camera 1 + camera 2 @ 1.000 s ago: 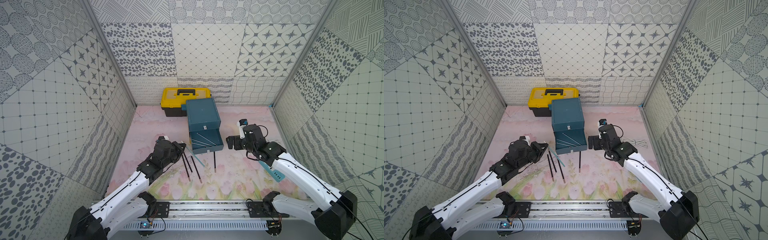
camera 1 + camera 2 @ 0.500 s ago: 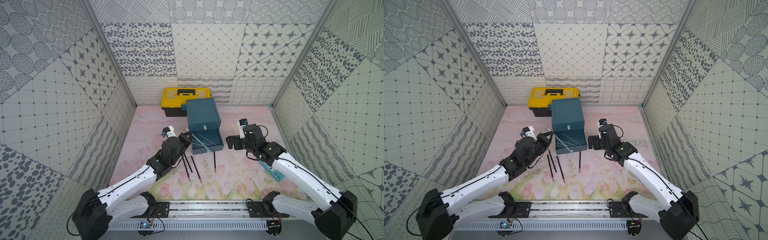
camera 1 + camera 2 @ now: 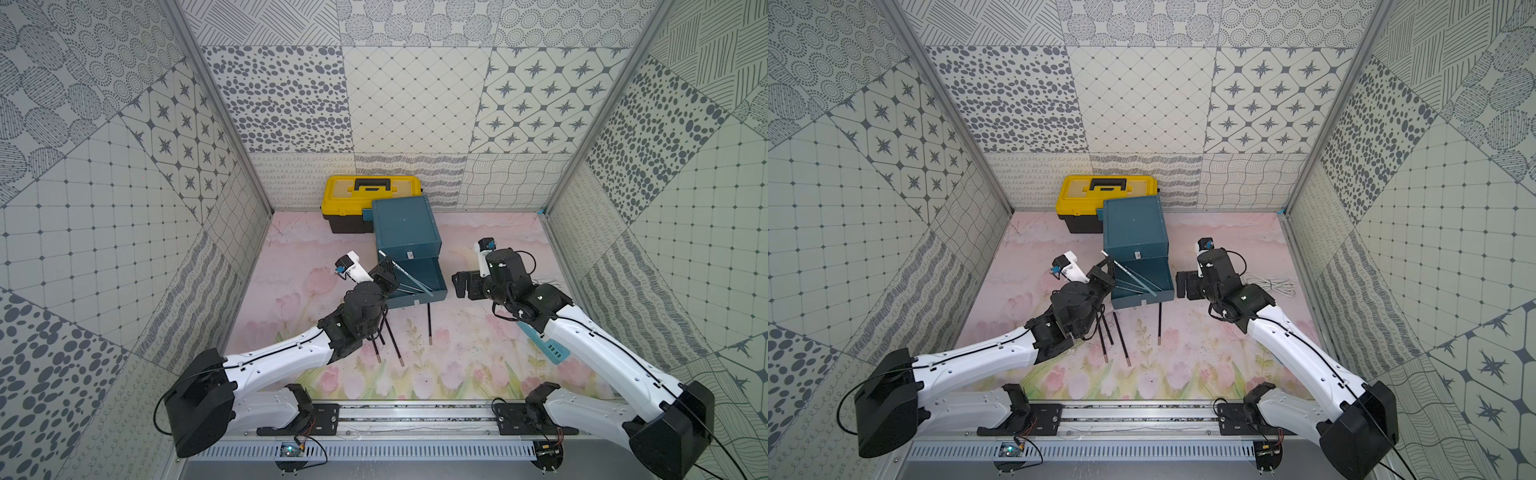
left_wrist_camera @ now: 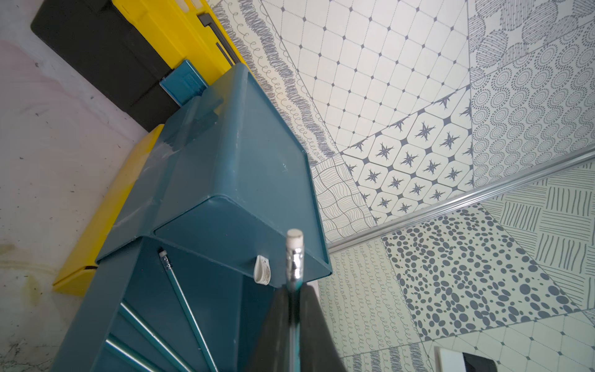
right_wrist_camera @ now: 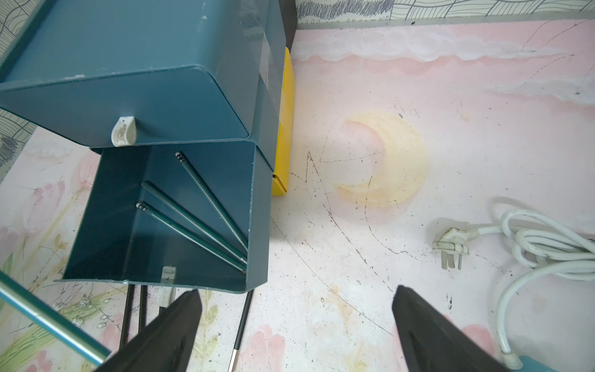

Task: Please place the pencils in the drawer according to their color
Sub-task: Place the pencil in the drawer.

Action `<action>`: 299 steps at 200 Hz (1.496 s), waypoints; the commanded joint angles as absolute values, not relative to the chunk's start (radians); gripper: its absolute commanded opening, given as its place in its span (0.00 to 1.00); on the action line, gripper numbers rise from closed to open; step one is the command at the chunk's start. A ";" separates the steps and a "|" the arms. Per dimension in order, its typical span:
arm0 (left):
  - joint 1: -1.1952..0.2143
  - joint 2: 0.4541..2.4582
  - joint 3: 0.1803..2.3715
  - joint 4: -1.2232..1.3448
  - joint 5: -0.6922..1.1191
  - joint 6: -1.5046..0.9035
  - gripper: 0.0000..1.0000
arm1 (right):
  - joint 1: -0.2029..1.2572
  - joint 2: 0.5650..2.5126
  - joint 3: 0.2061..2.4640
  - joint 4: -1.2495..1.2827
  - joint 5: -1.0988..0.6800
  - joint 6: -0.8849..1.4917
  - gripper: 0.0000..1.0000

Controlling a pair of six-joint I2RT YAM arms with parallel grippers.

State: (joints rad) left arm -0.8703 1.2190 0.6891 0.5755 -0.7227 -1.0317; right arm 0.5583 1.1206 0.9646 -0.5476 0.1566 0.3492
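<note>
The teal drawer cabinet [image 3: 405, 226] [image 3: 1133, 228] stands at mid-table with its lower drawer [image 5: 161, 225] pulled open. Three teal-green pencils [image 5: 193, 219] lie fanned inside it. My left gripper [image 3: 384, 270] [image 4: 291, 290] is shut on another teal-green pencil [image 3: 409, 276] [image 4: 295, 254], held slanting over the open drawer's left edge, eraser end up. Several black pencils [image 3: 392, 340] [image 3: 1121, 338] lie on the mat in front of the drawer, one [image 3: 429, 324] apart to the right. My right gripper [image 3: 465, 284] [image 5: 296, 296] hangs open and empty just right of the drawer.
A yellow toolbox [image 3: 370, 197] sits behind the cabinet against the back wall. A coiled white cable with plug [image 5: 531, 238] [image 3: 1271, 286] lies right of my right arm. A teal power strip [image 3: 544, 345] shows under that arm. Patterned walls close in three sides.
My left arm has risen from the floor pencils and swung forward to the open drawer, carrying the teal-green pencil. The right arm has not moved.
</note>
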 commanded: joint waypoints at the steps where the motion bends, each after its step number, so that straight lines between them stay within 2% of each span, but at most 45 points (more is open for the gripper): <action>1: -0.921 1.245 0.666 0.831 -0.991 -0.840 0.00 | 0.552 1.100 0.950 -0.504 0.142 0.350 0.99; 32: -0.962 1.291 0.635 0.994 -1.110 -0.727 0.00 | 0.553 1.101 0.952 -0.503 0.120 0.343 0.99; 66: -0.996 1.431 0.653 1.330 -1.176 -0.506 0.00 | 0.553 1.087 0.954 -0.512 0.106 0.329 0.99; 166: -1.007 1.602 0.769 1.329 -1.193 -0.510 0.00 | 0.553 1.059 0.937 -0.531 0.108 0.313 0.99; 299: -1.032 1.673 0.791 1.240 -1.180 -0.598 0.00 | 0.552 1.077 0.941 -0.518 0.091 0.322 0.99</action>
